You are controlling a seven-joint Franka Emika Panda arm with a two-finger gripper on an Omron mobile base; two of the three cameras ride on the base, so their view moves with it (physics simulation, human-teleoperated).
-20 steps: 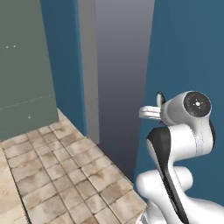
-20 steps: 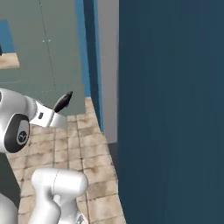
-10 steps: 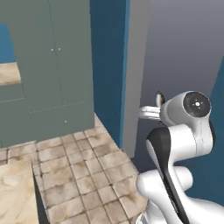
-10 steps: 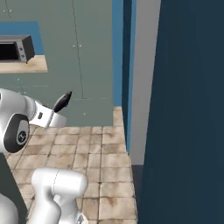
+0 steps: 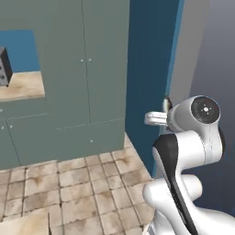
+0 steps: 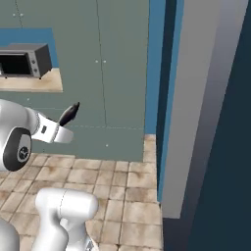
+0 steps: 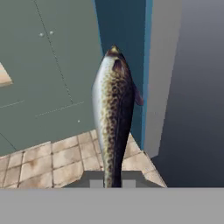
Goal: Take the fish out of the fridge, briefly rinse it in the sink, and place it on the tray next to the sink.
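A slender fish (image 7: 113, 113) with a dark speckled back and pale belly stands upright between my fingertips, and my gripper (image 7: 113, 183) is shut on its lower end. From the right base view the gripper (image 6: 62, 122) is held out over the floor with the fish's dark end (image 6: 69, 112) sticking up from it. In the left base view the fish tip (image 5: 166, 102) peeks above the hand. The fridge's tall grey panel (image 6: 206, 98) rises to the right. The sink and the tray are out of view.
Grey-green cupboards (image 5: 82, 69) face me across a beige tiled floor (image 6: 122, 181). A dark microwave (image 6: 24, 60) sits on a wooden counter niche at the left. A blue wall edge (image 5: 149, 69) stands between the cupboards and the grey panel.
The whole picture has slid to the right as the base turned left; cupboards and the microwave niche have come into view. The arm holds the fish the same way.
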